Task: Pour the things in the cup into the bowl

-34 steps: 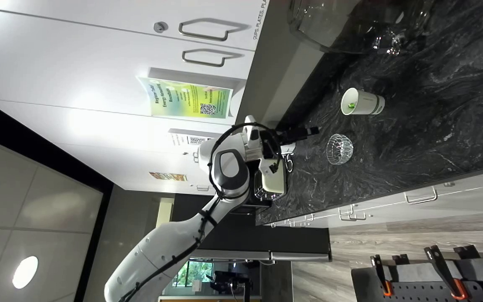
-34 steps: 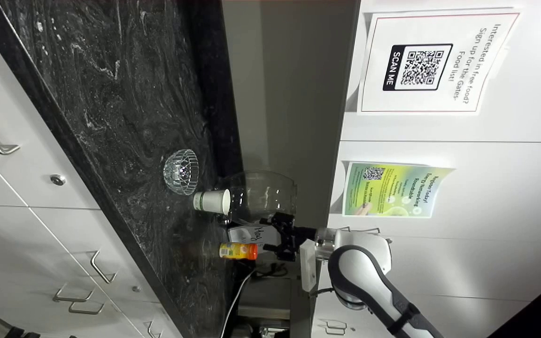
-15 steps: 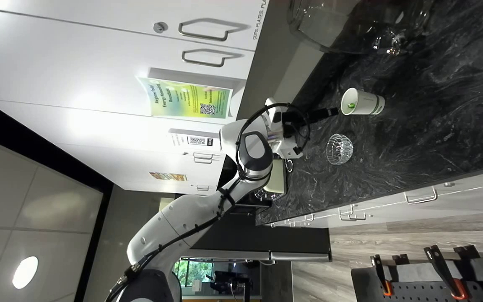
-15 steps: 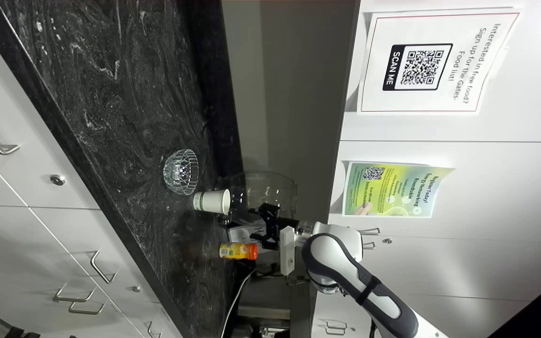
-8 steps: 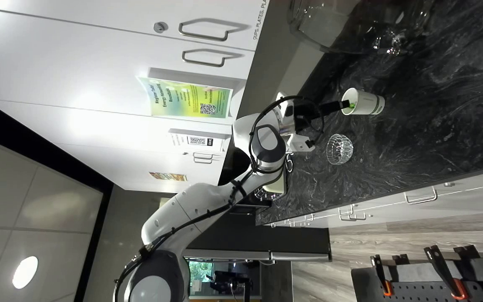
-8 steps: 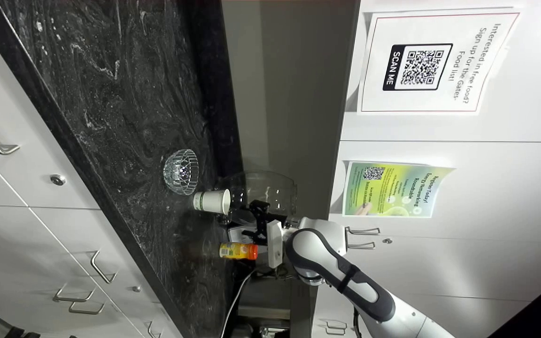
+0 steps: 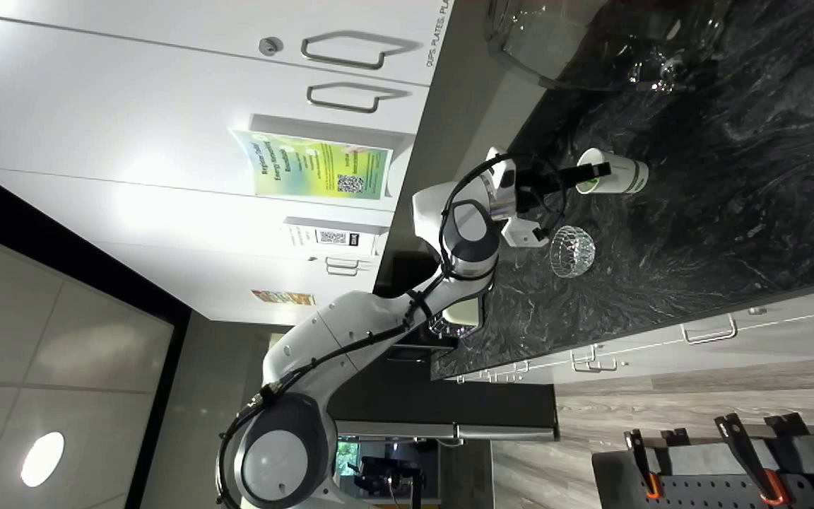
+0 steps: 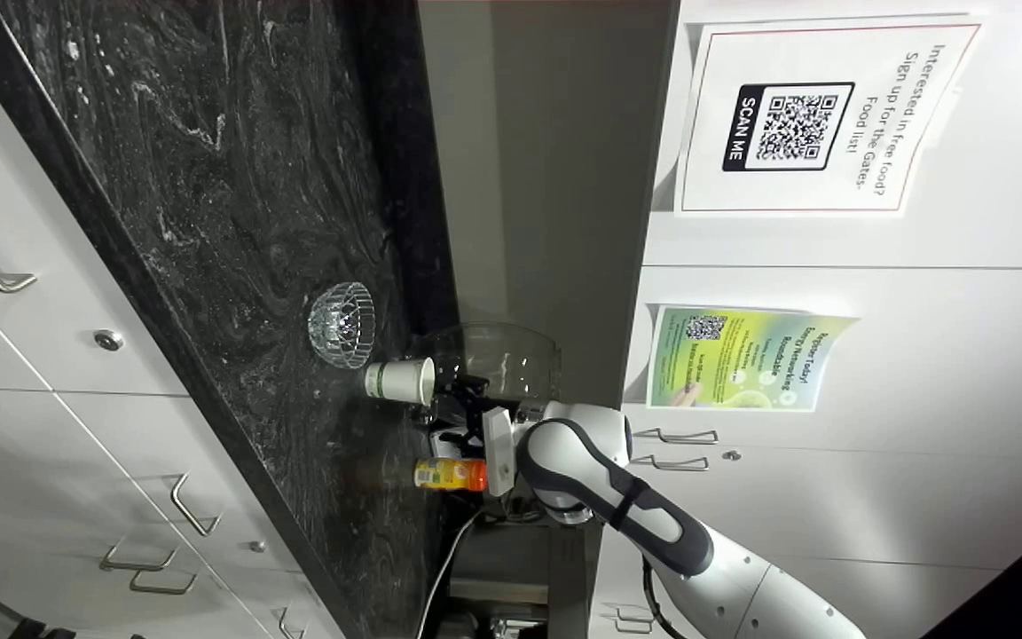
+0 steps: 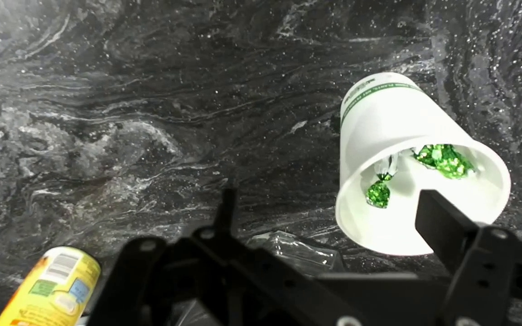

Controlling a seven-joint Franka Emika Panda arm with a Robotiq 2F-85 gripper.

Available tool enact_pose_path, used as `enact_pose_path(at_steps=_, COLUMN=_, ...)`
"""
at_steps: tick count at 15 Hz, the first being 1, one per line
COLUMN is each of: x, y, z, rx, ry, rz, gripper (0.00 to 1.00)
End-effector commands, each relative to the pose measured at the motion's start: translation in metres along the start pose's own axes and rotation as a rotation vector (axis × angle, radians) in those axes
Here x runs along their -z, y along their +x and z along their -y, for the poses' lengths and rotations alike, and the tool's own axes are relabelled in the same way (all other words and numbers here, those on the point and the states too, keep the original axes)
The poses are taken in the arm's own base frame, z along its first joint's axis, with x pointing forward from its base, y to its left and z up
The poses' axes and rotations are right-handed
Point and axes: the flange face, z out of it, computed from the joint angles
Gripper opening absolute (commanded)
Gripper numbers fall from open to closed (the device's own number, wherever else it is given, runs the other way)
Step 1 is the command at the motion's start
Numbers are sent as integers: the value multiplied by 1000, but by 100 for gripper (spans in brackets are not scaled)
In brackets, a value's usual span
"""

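Apparently the reach for the cup [image 9: 394,120] is in hand: the end effector [image 9: 326,203] stands wide and empty, one finger [image 9: 440,222] overlapping the cup's mouth in the wrist view. Next it should shift until the cup lies between its fingers, then close. That view shows green pieces [image 9: 447,162] inside; both exterior views show the bowl [image 7: 572,252], nearer the front edge of the tabletop [image 7: 697,226] than the upright cup.

Cup [image 9: 388,120]: white, green band. Pieces [image 9: 378,194]: glittering green. Bowl [image 8: 341,326]: clear, lined pattern. Gripper [image 9: 330,198]: black. Countertop [image 9: 197,90]: black, grey-veined.
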Motion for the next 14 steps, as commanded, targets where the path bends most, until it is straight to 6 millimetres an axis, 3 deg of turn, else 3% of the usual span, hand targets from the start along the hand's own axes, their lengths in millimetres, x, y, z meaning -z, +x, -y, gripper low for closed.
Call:
enact_pose_path(at_steps=1, x=-14, y=10, z=4, rx=-39, ry=-5, rz=8, gripper=100)
enact_pose_path(at_steps=7, x=-33, y=18, z=1, rx=-83, ry=-18, rz=25, gripper=100)
enact_pose_path(at_steps=8, x=-35, y=19, z=0, rx=-87, ry=-19, rz=23, gripper=75)
enact_pose_path(at_steps=10, x=-37, y=21, z=-1, rx=-93, ry=-21, rz=22, gripper=68)
enact_pose_path(at_steps=14, x=-37, y=23, z=2, rx=-90, ry=-20, rz=18, gripper=35)
